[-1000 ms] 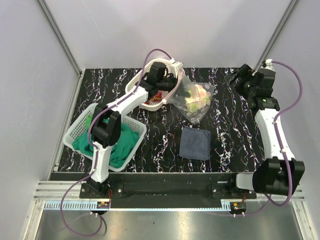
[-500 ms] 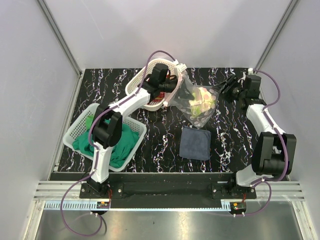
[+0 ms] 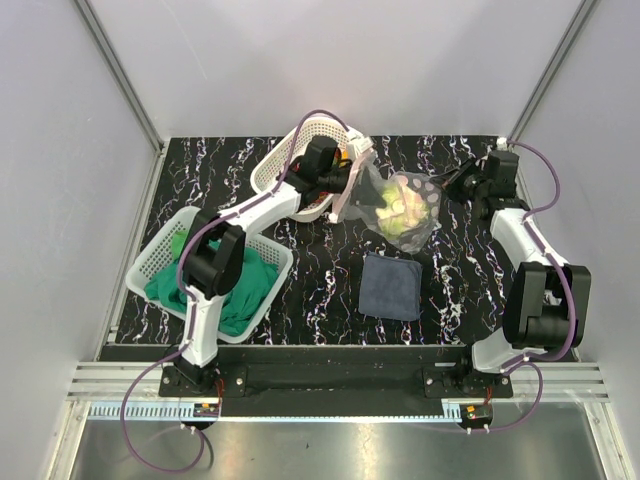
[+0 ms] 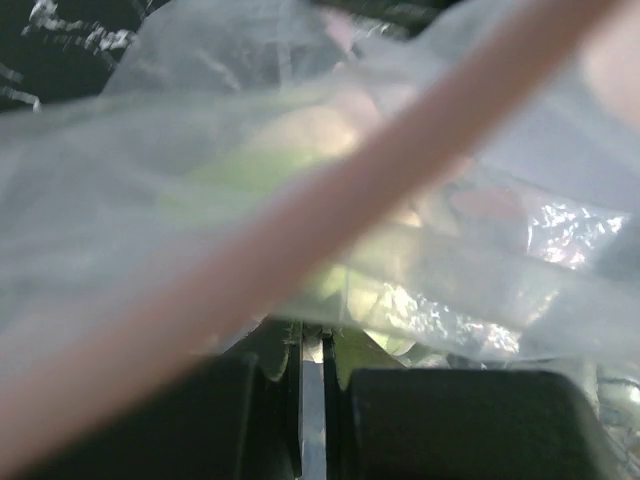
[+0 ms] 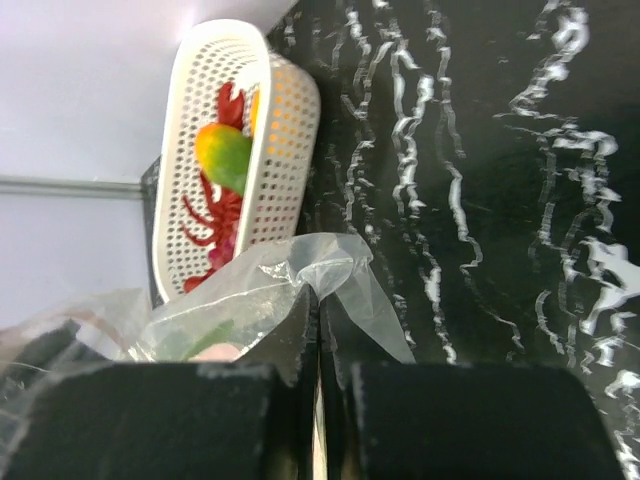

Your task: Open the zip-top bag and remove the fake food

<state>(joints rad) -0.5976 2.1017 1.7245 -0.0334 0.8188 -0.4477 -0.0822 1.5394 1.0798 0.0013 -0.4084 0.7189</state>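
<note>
zip-top bag [image 3: 405, 200] is thin clear plastic, crinkly and glossy, with a pink strip that looks matt. fake food [image 5: 225, 155] is smooth plastic with a slight sheen. basket [image 5: 285, 140] is white perforated plastic, fairly matt. table [image 3: 330, 290] is smooth black marble-look. blue-grey cloth [image 3: 390, 285] and green cloth [image 3: 245, 290] are soft matt fabric

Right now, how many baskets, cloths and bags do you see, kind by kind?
Baskets: 2, the far basket and the near basket
Cloths: 2, the green cloth and the dark blue-grey cloth
Bags: 1, the zip-top bag
Total: 5
</note>
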